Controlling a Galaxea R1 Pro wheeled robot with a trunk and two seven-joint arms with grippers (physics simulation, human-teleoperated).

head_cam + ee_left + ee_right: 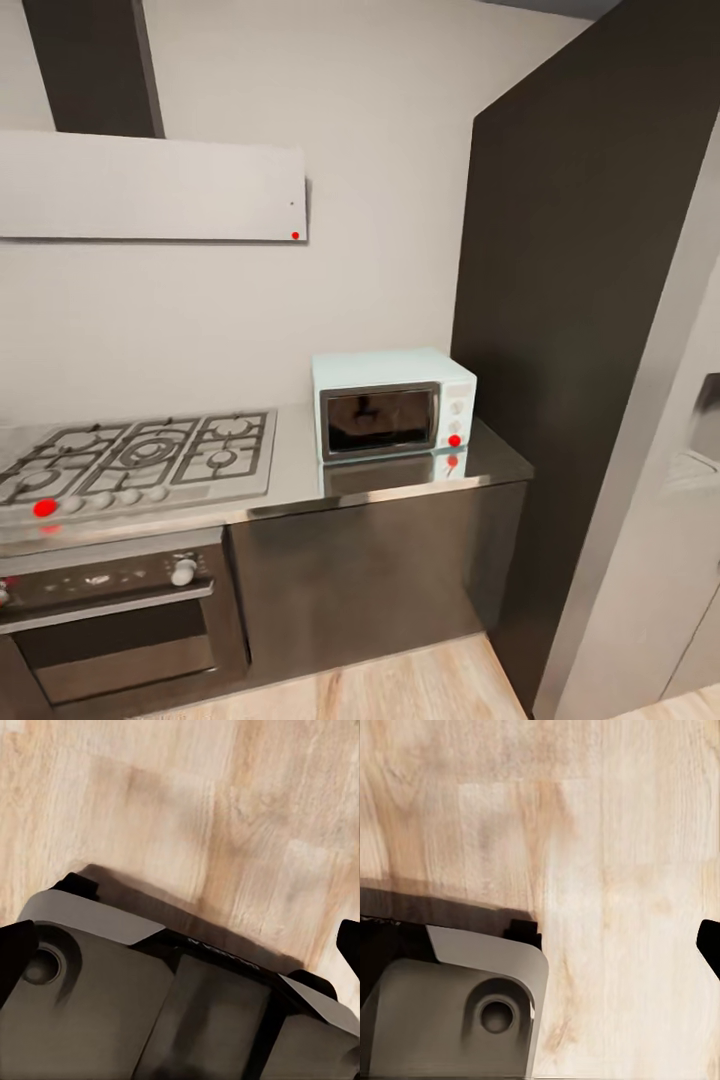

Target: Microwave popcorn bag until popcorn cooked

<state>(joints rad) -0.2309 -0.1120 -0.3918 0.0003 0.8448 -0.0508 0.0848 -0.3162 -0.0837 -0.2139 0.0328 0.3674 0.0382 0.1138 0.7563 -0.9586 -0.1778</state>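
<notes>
The pale mint microwave stands at the right end of the glossy grey countertop, against the wall. Its dark glass door is shut and a red dot glows on its knob panel. The popcorn bag and the popcorn are out of view. In the left wrist view my left gripper hangs open over the wooden floor, with dark fingertips at both picture edges and the robot's grey base beneath. My right gripper is open too, one fingertip showing above the floor.
A gas hob takes up the counter's left part, with a black built-in oven below and a grey hood above. A tall dark cabinet walls the counter's right end, with a grey appliance beyond it. Wooden floor lies in front.
</notes>
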